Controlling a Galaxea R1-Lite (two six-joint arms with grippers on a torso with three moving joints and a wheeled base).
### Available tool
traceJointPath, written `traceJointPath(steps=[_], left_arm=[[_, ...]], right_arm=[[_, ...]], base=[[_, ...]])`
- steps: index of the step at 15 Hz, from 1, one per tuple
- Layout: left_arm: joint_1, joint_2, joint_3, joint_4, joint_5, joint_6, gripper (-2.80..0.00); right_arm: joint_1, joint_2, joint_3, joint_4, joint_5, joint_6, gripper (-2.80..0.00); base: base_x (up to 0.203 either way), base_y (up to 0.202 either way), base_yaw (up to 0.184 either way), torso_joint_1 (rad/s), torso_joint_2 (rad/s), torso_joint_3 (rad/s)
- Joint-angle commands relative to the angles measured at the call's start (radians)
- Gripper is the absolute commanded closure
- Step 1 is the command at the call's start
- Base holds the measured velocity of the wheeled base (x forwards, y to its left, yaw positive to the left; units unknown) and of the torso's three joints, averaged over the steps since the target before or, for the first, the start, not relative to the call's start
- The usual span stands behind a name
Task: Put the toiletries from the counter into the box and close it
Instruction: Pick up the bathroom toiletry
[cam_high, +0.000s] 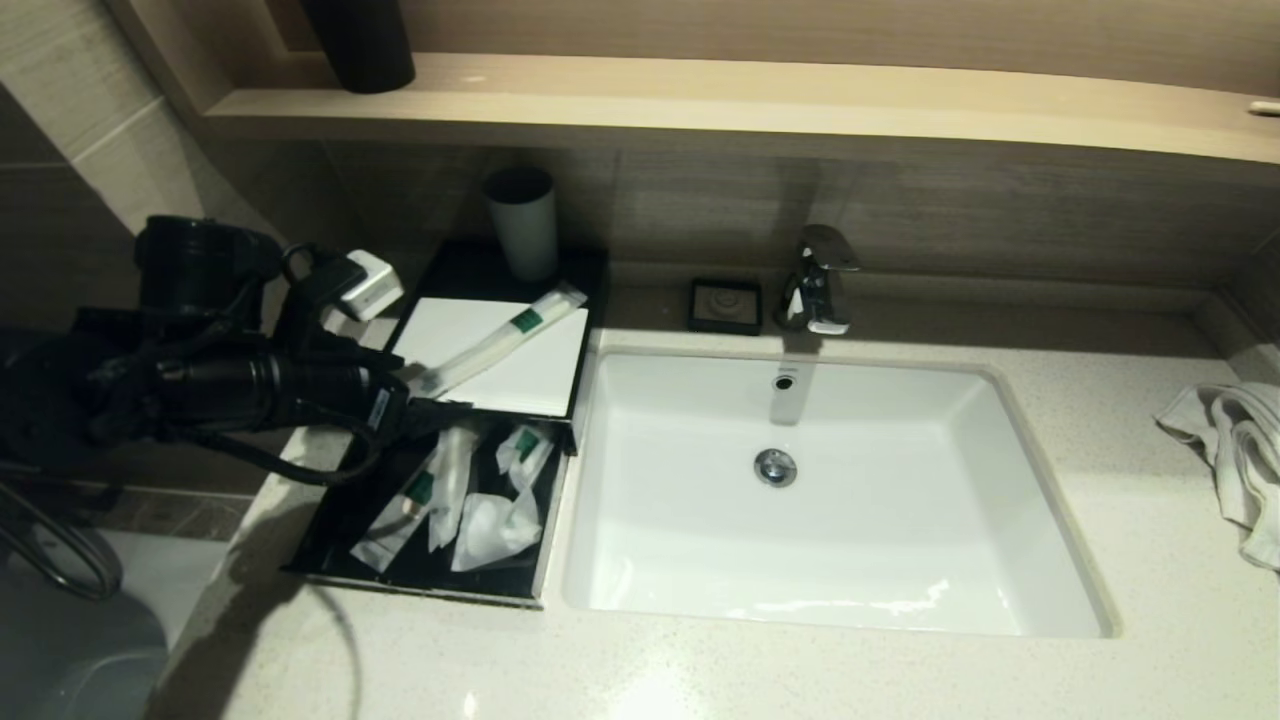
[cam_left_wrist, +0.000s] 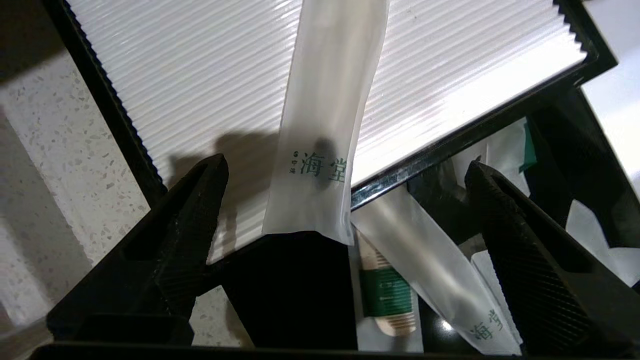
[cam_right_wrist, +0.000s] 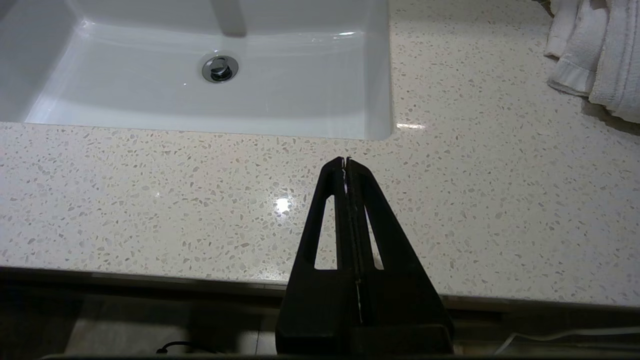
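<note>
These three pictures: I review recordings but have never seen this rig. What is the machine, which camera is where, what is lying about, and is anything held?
It is a two-armed robot at a bathroom counter. The wide picture comes from its head; the other two from cameras behind each gripper.

The left gripper is open and holds nothing. It hovers at the black box, where one long wrapped tube lies across the white top panel. The open drawer below already holds more wrapped toiletries.

The right gripper is shut and empty, parked over the counter's front edge, near the sink.

Also there: a grey cup, soap dish, tap and white towel.
</note>
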Motion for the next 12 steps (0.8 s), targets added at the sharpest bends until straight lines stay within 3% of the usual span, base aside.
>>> traceJointPath(steps=[1, 12], left_arm=[[0.0, 0.011, 0.013, -0.004, 0.0, 0.041, -2.8], [0.0, 0.027, 0.016, -0.049, -0.001, 0.038, -2.8]], right_arm=[[-0.001, 0.0, 0.0, -0.001, 0.0, 0.001, 0.0], [0.0, 0.0, 0.0, 0.0, 0.0, 0.001, 0.0]], base=[[0.0, 0.0, 0.0, 0.0, 0.0, 0.0], [0.0, 0.0, 0.0, 0.0, 0.0, 0.0]])
